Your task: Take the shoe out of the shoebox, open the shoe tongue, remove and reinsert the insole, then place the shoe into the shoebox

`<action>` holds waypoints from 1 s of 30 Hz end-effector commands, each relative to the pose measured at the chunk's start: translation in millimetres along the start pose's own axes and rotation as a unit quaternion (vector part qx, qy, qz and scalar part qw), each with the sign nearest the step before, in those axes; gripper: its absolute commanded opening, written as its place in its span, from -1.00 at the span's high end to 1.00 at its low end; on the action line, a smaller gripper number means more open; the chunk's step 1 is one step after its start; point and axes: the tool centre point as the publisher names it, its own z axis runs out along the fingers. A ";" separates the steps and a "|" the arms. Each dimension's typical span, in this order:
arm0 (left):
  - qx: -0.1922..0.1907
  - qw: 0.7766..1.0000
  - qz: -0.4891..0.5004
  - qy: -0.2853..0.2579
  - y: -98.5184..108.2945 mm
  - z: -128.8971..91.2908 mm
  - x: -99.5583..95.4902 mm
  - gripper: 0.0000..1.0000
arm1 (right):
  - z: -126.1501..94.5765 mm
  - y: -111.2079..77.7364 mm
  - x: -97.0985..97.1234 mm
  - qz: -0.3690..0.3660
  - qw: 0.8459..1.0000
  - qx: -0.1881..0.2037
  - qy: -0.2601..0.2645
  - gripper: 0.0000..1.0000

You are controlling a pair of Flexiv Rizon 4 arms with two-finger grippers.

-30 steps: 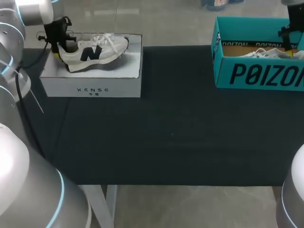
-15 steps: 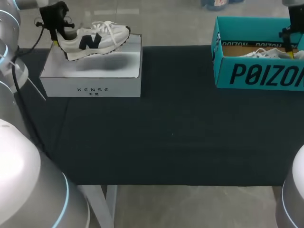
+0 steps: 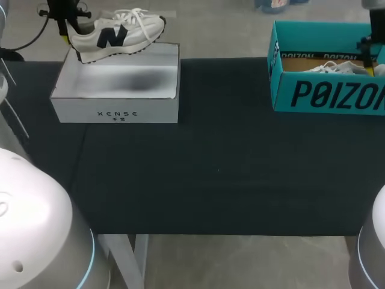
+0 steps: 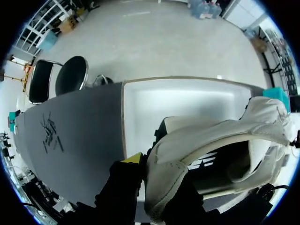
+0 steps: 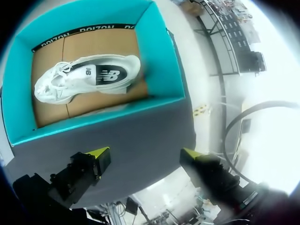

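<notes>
Above white box (image 3: 114,90): left gripper (image 3: 67,33) clamped on sneaker (image 3: 117,36) heel, likely to leave tongue free. Well right of box: right gripper (image 5: 145,157) spread, empty, over teal shoebox (image 5: 164,61).

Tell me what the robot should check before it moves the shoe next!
1. Left claw shut on the white shoe at its heel: ok.
2. Shoe up off the white box: ok.
3. Right claw open, holding nothing: ok.
4. Teal shoebox free for a shoe: not ok, a second shoe lies inside.
5. Grip firm enough for carrying: cannot tell.
</notes>
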 end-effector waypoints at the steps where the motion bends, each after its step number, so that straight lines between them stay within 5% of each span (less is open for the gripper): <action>1: 0.039 0.999 0.000 -0.001 32.3 -5.7 1.2 1.00 | 7.3 -5.1 -1.3 0.007 1.000 0.004 0.003 -1.00; 5: 0.039 0.999 0.000 -0.001 32.3 -5.7 1.2 1.00 | 10.6 -7.9 -1.8 0.013 1.000 0.012 0.004 -1.00; 10: 0.048 0.997 -0.002 -0.061 72.0 -10.3 45.4 1.00 | 9.9 -8.6 1.2 0.010 1.000 0.013 0.001 -1.00; 19: 0.094 0.995 -0.005 -0.010 128.3 -21.5 83.5 1.00 | 2.8 -8.8 4.1 0.001 1.000 0.002 0.000 -1.00; 30: 0.093 0.995 0.043 0.005 199.4 -10.3 151.2 1.00 | 8.7 -18.0 3.8 0.000 1.000 0.008 -0.002 -1.00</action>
